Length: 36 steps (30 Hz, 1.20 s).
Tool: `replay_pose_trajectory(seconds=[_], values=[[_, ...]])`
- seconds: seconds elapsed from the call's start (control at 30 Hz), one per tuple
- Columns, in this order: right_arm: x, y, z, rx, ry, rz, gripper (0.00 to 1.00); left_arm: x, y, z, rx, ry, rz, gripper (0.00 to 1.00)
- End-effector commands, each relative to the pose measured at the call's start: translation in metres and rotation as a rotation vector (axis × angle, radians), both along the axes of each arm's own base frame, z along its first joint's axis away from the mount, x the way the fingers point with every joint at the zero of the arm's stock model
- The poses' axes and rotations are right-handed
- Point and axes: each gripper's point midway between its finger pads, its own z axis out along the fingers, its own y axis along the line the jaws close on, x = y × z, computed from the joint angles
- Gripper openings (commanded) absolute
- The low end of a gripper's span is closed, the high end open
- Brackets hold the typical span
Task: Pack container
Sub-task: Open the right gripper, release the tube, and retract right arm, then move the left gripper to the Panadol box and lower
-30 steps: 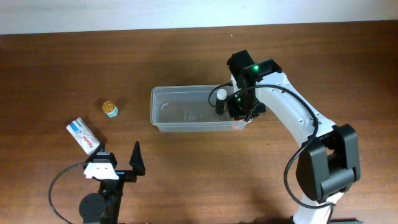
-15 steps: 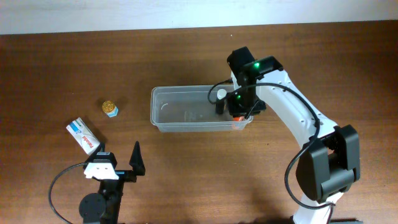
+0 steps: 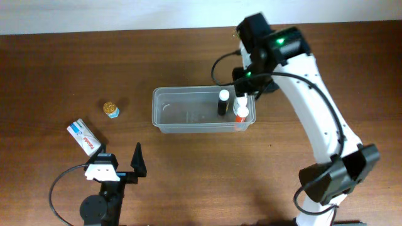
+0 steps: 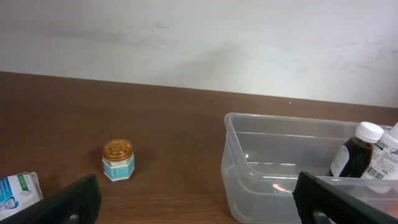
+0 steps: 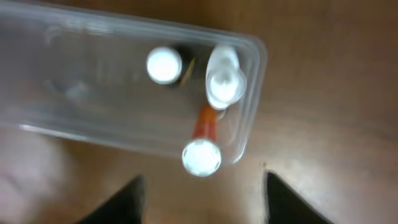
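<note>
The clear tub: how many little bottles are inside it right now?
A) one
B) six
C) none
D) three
D: looking down from the right wrist camera, the container holds three: a dark bottle with a white cap, a white bottle and an orange bottle with a white cap.

You will find the name Panadol on the small box. The barcode label on the white bottle (image 4: 387, 155) is too small to read.
</note>
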Motion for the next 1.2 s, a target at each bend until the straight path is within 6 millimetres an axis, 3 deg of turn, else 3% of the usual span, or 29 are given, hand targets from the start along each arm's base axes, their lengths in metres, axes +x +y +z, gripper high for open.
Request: replay_pose_trajectory(seconds=[0.0, 0.13, 0.17, 0.33, 0.47, 0.67, 0.83, 1.07, 1.17], values=[[0.011, -0.023, 0.035, 0.009, -0.075, -0.102, 0.70, 0.000, 0.002, -0.001, 0.013, -0.002, 0.008, 0.99], [0.012, -0.066, 0.049, 0.012, -0.076, -0.230, 1.00, 0.000, 0.002, -0.001, 0.013, -0.002, 0.008, 0.99], [0.010, -0.085, 0.050, 0.005, -0.059, -0.279, 0.98, 0.000, 0.002, -0.001, 0.013, -0.002, 0.008, 0.99], [0.007, -0.149, 0.043, -0.009, -0.018, -0.439, 0.98, 0.000, 0.002, -0.001, 0.013, -0.002, 0.008, 0.99], [0.004, -0.189, 0.042, -0.011, -0.013, -0.546, 0.98, 0.000, 0.002, -0.001, 0.013, -0.003, 0.009, 0.99], [-0.004, -0.234, 0.042, -0.012, -0.013, -0.668, 0.98, 0.000, 0.002, 0.000, 0.014, -0.006, 0.011, 0.99], [-0.008, -0.250, 0.042, -0.012, -0.013, -0.710, 0.99, 0.000, 0.025, 0.007, 0.032, -0.034, 0.143, 0.99], [-0.008, -0.249, 0.042, -0.012, -0.013, -0.709, 0.98, -0.008, 0.027, 0.082, 0.028, -0.264, 0.159, 0.99], [-0.008, -0.249, 0.042, -0.012, -0.013, -0.709, 0.98, -0.005, 0.027, 0.086, 0.031, -0.155, 0.155, 0.99]])
